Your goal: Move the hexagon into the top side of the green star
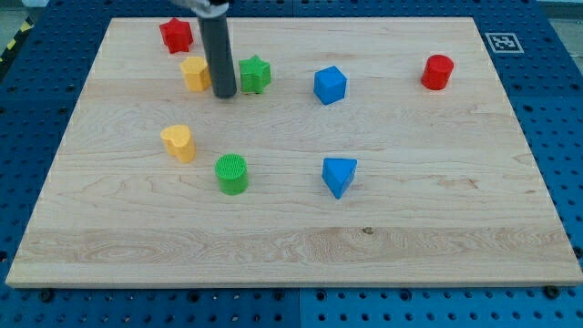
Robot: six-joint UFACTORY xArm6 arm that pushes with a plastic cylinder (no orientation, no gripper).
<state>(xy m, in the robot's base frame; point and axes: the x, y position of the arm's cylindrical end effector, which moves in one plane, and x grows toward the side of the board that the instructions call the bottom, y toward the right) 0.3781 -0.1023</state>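
Note:
A yellow hexagon (195,73) sits near the view's top left on the wooden board (291,228). A green star (255,74) lies just to its right, at about the same height. My tip (225,94) is the lower end of a dark rod that comes down from the view's top. It stands between the two blocks, close to the hexagon's right edge and the star's left edge. I cannot tell if it touches either one.
A red star (176,35) lies above and left of the hexagon. A yellow heart-like block (179,143) and a green cylinder (231,173) lie lower down. A blue cube (330,86), a blue triangle-like block (339,176) and a red cylinder (438,72) lie to the right.

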